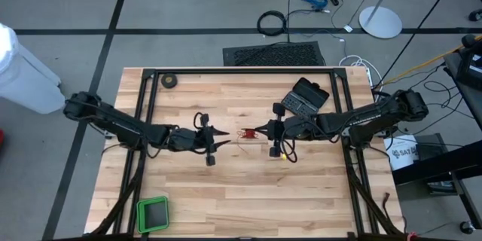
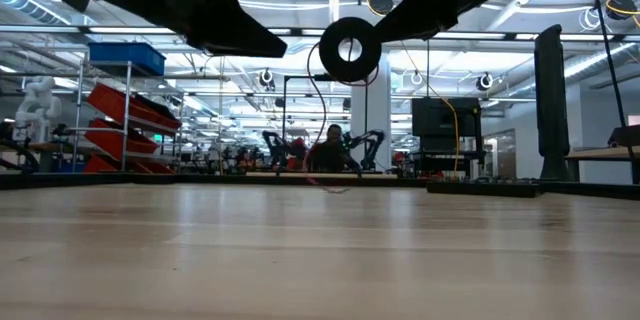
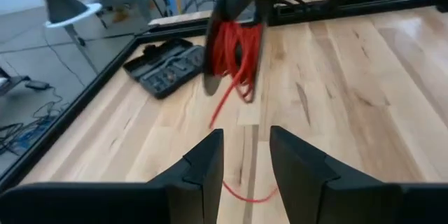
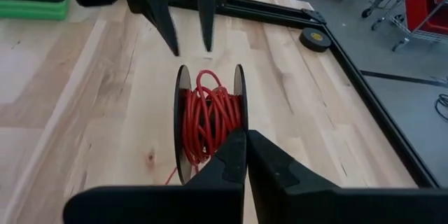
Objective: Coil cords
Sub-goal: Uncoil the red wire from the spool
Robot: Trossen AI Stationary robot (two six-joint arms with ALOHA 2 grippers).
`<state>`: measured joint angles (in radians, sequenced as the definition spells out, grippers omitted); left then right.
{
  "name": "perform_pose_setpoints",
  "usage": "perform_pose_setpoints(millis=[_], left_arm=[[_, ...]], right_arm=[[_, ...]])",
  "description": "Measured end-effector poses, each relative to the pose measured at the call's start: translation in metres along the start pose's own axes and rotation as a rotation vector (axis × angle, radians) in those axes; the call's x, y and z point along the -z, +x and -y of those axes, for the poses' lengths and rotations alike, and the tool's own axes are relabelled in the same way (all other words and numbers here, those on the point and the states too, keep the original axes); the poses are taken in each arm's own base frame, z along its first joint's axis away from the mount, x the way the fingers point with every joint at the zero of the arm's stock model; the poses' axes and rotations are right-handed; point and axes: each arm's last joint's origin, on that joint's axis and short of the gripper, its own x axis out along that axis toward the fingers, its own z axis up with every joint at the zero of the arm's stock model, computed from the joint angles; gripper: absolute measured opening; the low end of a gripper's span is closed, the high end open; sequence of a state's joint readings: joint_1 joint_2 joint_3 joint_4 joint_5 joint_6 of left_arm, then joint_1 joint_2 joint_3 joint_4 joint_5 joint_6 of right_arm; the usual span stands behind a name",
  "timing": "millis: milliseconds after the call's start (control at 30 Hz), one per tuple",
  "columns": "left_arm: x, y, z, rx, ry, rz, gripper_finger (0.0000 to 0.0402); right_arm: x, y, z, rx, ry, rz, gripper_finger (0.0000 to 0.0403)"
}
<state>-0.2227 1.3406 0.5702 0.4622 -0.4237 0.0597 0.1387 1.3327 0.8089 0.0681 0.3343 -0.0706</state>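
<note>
My right fingers point(image 4: 245, 155) were pinched shut on the small black reel point(image 4: 210, 122), holding it above mid-table point(image 1: 226, 196). Loose red wire point(image 4: 208, 119) wrapped it, a tail hanging toward the table. My left fingers point(image 3: 245, 164) stood slightly parted just left of it, facing it across the reel's axis.

Red wire point(image 4: 206, 122) wound on black reel point(image 4: 183, 122).
</note>
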Motion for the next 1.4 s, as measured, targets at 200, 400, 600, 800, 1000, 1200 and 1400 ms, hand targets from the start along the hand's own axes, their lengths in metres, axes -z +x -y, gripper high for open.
perform_pose_setpoints(millis=[200,400,600,800,1000,1200,1400], left_arm=[[0.000,0.011,0.005,-0.024,0.041,0.090,0.0124],[0.002,0.017,0.012,-0.069,0.229,0.138,0.0124],[0.009,0.023,0.013,-0.072,0.304,0.106,0.0124],[0.012,0.028,0.007,-0.096,0.307,0.092,0.0123],[0.013,0.031,-0.001,-0.103,0.274,0.089,0.0123],[0.012,0.031,0.000,-0.069,0.274,0.103,0.0121],[0.010,0.031,0.000,-0.064,0.269,0.119,0.0049]], right_arm=[[0.000,0.000,0.000,-0.013,0.008,0.001,0.0000],[0.000,0.000,-0.001,-0.028,0.010,0.004,0.0000],[0.000,0.000,-0.001,-0.029,0.007,0.004,0.0000],[0.000,0.000,-0.001,-0.030,0.006,0.004,0.0000],[0.000,0.000,-0.001,-0.030,0.006,0.004,0.0000],[0.000,0.000,-0.001,-0.030,0.006,0.004,0.0000],[0.000,0.000,-0.001,-0.030,0.006,0.004,0.0000]])
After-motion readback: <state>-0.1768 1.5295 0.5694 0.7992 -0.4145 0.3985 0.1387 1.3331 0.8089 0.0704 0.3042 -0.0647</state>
